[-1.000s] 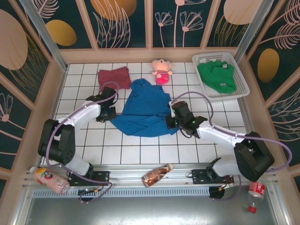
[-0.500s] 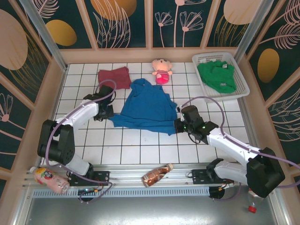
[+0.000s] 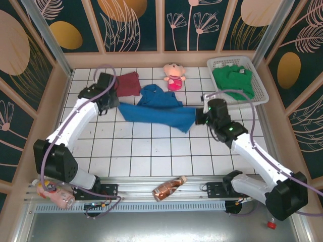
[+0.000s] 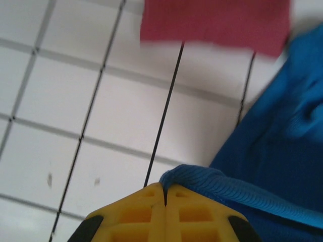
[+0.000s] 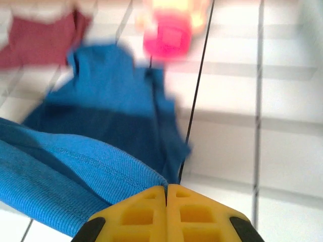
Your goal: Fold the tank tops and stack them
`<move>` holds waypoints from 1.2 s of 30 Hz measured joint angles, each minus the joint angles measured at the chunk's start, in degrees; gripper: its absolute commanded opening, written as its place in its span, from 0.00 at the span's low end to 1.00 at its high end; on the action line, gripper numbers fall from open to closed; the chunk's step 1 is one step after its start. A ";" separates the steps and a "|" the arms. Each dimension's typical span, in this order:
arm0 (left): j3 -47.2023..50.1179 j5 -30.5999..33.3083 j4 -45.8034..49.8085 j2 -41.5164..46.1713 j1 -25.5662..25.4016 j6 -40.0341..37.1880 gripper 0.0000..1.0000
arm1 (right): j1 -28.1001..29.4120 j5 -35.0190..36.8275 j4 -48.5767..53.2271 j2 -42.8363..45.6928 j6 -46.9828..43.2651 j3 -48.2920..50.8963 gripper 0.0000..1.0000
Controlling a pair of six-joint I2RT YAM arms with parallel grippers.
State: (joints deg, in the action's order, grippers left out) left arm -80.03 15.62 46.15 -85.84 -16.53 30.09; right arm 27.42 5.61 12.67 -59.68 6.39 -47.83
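Note:
The bright blue tank top (image 3: 157, 112) hangs stretched between both arms above the tiled table, its far part still lying on the tiles. My left gripper (image 3: 113, 103) is shut on its left hem corner (image 4: 202, 177). My right gripper (image 3: 200, 117) is shut on the opposite hem corner (image 5: 106, 171). The maroon tank top (image 3: 126, 83) lies flat at the back left, seen beyond the left fingers (image 4: 212, 22). In the white basket (image 3: 255, 96) at the back right lies the green tank top (image 3: 233, 81).
A pink plush doll (image 3: 174, 76) sits just behind the blue cloth, also blurred ahead of the right fingers (image 5: 169, 30). A bottle (image 3: 169, 187) lies on the front rail, another (image 3: 50, 191) at the front left corner. Wooden walls ring the table.
Both grippers have lifted and carried the blue top's near hem toward the back, folding it over and stretching it into a narrow band. The right jaws closed fully on the cloth.

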 measured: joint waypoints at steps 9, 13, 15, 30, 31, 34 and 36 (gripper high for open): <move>-39.52 6.43 2.34 -4.13 0.15 -0.59 0.00 | -5.18 0.57 -14.56 -7.23 -17.18 -24.76 0.00; -52.76 8.90 3.39 -5.70 0.13 -2.12 0.00 | -5.86 -0.15 -17.97 -8.04 -22.64 -31.12 0.00; -55.45 9.84 3.69 -5.16 0.15 -2.78 0.00 | -5.86 -0.87 -18.91 -7.67 -24.35 -33.03 0.00; -54.84 18.67 -3.37 -5.42 0.42 -6.01 0.00 | -9.99 -7.21 -25.73 -18.99 -28.13 -45.75 0.00; -55.41 18.71 -3.61 -7.26 0.74 -5.86 0.00 | -10.62 -7.78 -25.86 -21.77 -27.89 -47.45 0.00; -58.51 18.29 -3.85 -13.09 2.69 -5.73 0.00 | -11.45 -10.08 -25.62 -28.87 -26.51 -52.19 0.00; -61.05 18.08 -3.93 -16.76 3.96 -5.92 0.00 | -11.58 -11.67 -25.03 -32.28 -25.31 -54.69 0.00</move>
State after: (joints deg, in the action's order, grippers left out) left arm -141.08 33.69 42.22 -102.61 -12.58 24.16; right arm 15.84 -6.07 -12.36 -91.96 -18.92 -102.52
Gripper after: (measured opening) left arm 0.064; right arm 0.051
